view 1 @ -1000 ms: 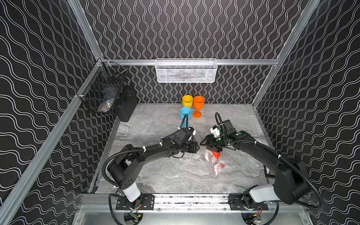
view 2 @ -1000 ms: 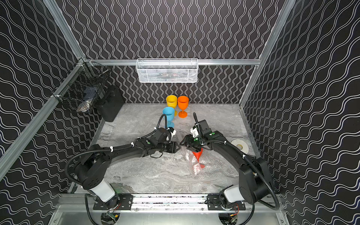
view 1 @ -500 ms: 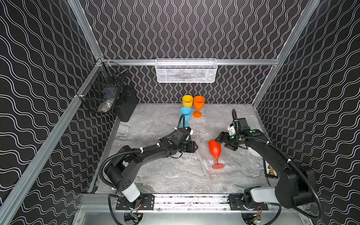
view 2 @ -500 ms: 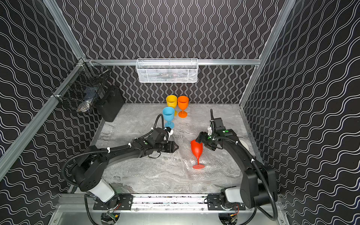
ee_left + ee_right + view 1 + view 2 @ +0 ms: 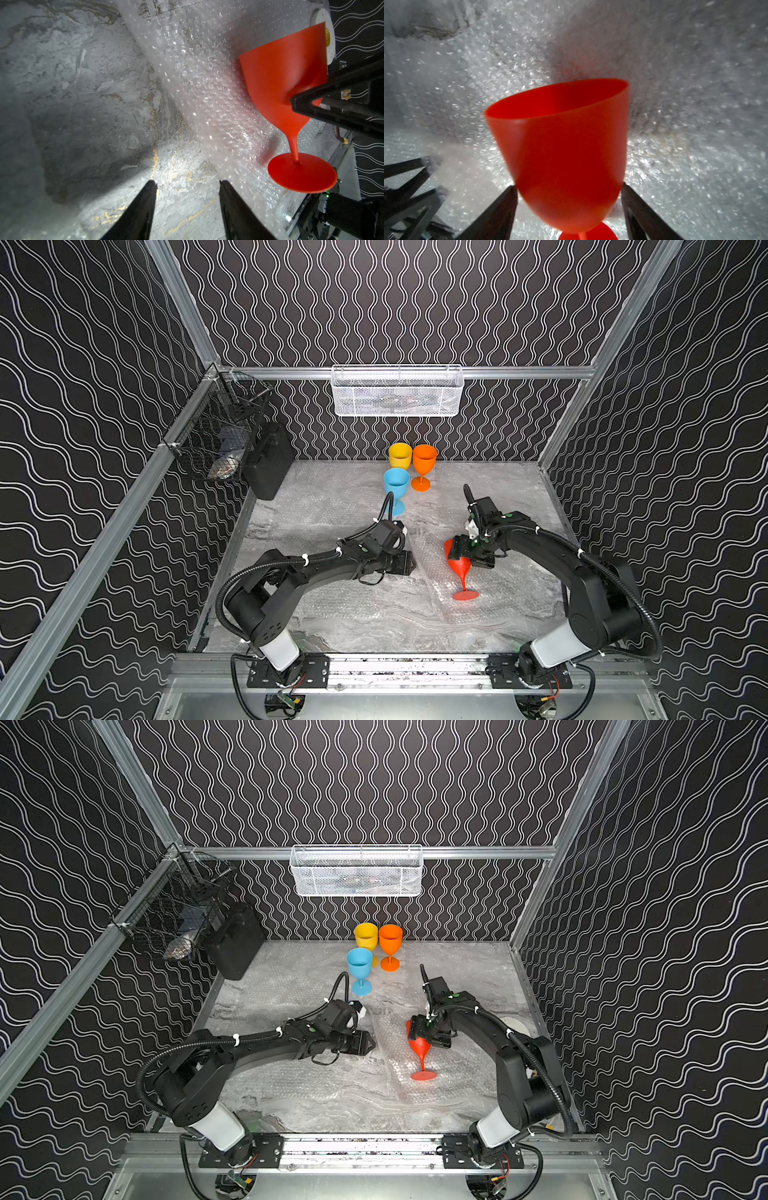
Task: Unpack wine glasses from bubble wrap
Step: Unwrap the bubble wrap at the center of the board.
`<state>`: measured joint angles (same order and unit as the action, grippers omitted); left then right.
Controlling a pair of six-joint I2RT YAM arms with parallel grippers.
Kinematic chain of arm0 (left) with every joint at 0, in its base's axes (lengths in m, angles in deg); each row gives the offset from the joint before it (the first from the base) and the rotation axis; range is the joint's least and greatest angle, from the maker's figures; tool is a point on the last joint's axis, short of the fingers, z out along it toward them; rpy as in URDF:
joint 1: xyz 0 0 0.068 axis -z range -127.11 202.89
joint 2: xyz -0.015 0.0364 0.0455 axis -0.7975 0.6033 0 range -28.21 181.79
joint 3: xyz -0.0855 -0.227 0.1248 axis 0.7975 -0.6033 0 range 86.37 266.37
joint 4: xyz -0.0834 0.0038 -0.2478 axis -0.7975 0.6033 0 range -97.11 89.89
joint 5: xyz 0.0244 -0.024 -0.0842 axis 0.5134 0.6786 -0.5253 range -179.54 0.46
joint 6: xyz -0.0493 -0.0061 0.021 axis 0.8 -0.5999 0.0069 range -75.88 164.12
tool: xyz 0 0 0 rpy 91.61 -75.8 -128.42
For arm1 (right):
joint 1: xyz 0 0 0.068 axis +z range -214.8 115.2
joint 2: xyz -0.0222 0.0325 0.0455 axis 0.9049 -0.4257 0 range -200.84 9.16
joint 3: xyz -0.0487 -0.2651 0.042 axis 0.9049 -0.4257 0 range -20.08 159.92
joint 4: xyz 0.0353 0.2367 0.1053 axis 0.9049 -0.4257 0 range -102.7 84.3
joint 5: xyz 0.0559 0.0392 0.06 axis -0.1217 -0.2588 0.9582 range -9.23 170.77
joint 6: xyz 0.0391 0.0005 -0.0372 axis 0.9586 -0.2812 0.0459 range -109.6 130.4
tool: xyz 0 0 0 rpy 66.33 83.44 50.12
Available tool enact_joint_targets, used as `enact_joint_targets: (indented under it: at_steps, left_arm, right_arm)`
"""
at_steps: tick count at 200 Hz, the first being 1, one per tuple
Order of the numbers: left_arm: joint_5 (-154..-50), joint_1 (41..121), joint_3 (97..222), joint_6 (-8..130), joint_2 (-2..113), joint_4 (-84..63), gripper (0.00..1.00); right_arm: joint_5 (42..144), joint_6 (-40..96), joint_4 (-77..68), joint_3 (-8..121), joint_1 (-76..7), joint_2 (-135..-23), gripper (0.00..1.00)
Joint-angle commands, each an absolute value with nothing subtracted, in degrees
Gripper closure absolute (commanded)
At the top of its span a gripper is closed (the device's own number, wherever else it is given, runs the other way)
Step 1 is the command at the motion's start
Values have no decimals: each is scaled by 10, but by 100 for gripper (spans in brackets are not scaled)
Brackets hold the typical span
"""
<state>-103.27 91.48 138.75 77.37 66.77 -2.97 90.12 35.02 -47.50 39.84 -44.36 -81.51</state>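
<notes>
The right gripper (image 5: 568, 188) brackets the lower bowl of the red glass (image 5: 566, 158), which lies on its side, free of its wrapping, on a flattened sheet of bubble wrap (image 5: 498, 593) on the robot's right side of the table (image 5: 72, 83). In the right wrist view the fingers (image 5: 506, 199) sit at or against both sides of the bowl, but the pictures do not show whether they are pressing or merely flanking it. The left gripper (image 5: 188, 182) hangs low with its jaws apart and nothing between them, just beside the sheet's edge and clear of the glass. The yellow glass (image 5: 400, 454), orange glass (image 5: 424, 458) and blue glass (image 5: 396, 483) stand upright and unwrapped in a cluster at the back of the table, so the red one appears to be the last to join them. The step seems to call for a gentle, centred squeeze where the bowl rounds in, since the smooth taper could let it slip. A straight lift would then clear the foot of the soft, uneven sheet. The free left gripper is well placed to pin that sheet down. Set down flat on its foot near the other three, but not touching them, the glass should be less likely to topple.
</notes>
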Motion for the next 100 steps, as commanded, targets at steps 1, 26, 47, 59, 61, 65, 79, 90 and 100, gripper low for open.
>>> enact_joint_targets:
  at_steps: [1, 26, 47, 59, 61, 65, 79, 90, 100]
  left_arm:
    - [-1033, 914, 1391, 769, 672, -30, 46]
    - [-1033, 914, 1399, 767, 673, -25, 46]
    - [-1030, 914, 1402, 766, 668, -22, 46]
    - [-1029, 914, 1405, 765, 667, -21, 45]
    - [-1029, 914, 1405, 764, 668, -20, 45]
    - [-1030, 915, 1407, 764, 668, -21, 45]
    - [-1034, 914, 1410, 764, 675, -21, 45]
    - [-1041, 914, 1413, 765, 681, -27, 45]
    - [-1048, 915, 1415, 766, 688, -31, 45]
  right_arm:
    - [874, 347, -467, 406, -436, -826, 22]
    - [864, 346, -460, 405, -427, -840, 28]
    - [852, 347, -459, 398, -424, -849, 35]
    - [842, 348, -463, 395, -424, -850, 39]
    - [839, 348, -464, 394, -425, -850, 39]
    - [834, 348, -466, 393, -425, -849, 40]
    - [814, 348, -479, 392, -426, -847, 41]
    - [805, 348, -485, 391, -427, -844, 41]
    - [799, 350, -491, 392, -430, -842, 41]
